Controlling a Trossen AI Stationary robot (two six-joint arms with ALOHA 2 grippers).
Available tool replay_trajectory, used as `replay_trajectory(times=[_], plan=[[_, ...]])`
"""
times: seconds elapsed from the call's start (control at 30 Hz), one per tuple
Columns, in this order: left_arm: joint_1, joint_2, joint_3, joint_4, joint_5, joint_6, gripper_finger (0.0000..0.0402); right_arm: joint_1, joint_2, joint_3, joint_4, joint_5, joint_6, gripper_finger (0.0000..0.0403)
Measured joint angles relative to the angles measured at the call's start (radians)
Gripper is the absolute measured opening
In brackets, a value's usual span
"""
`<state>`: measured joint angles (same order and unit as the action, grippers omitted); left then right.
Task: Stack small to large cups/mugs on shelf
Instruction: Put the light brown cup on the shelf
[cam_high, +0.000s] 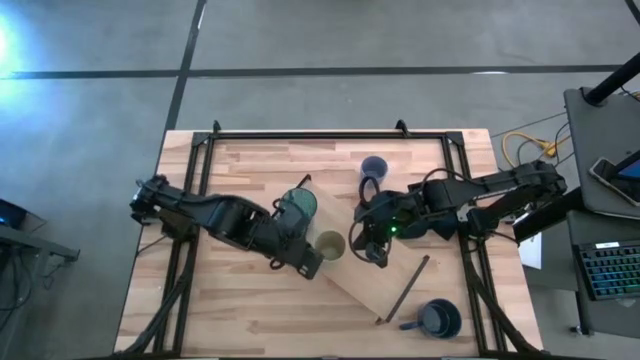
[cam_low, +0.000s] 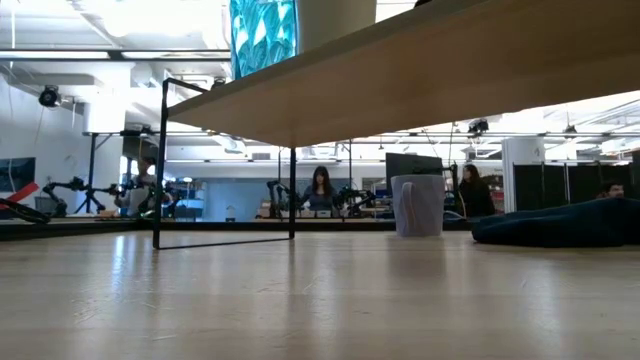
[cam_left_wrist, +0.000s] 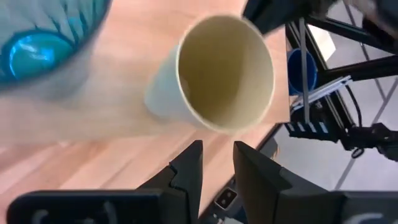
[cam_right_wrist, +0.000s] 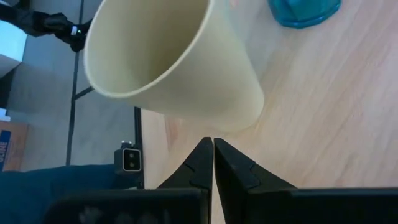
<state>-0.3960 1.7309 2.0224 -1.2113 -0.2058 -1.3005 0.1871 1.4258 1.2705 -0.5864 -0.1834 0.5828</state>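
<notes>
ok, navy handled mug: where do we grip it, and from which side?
Take the navy mug by its rim wall from straight above, one finger inside. It stands upright, mouth open, on the tabletop beside the shelf; its handle points toward the shelf, so grip opposite it.

Teal tumbler (cam_high: 297, 205) crowds yellowish cup (cam_high: 330, 244); shelf (cam_high: 372, 295) beyond lies open.

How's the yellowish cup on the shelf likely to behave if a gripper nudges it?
The yellowish cup tapers to a base narrower than its mouth, so a push near the rim would probably tip it. It looks thin-walled and empty, likely light, so it may skid on the smooth shelf. Lying on its side, it would probably roll in a curve.
</notes>
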Motion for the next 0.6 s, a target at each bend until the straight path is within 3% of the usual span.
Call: replay_trajectory(times=[0.2, 0.43, 0.6], plan=[[-0.050, 0.000, -0.080, 0.014, -0.016, -0.089, 0.0075, -0.013, 0.000, 0.000, 0.000, -0.001, -0.004, 0.0009], [-0.040, 0.001, -0.229, 0.238, -0.023, -0.099, 0.0075, -0.018, 0.000, 0.001, 0.000, -0.012, -0.007, 0.0009], [-0.034, 0.002, -0.275, 0.267, -0.061, -0.102, 0.0075, -0.018, 0.000, 0.001, 0.000, -0.034, -0.005, 0.0009]])
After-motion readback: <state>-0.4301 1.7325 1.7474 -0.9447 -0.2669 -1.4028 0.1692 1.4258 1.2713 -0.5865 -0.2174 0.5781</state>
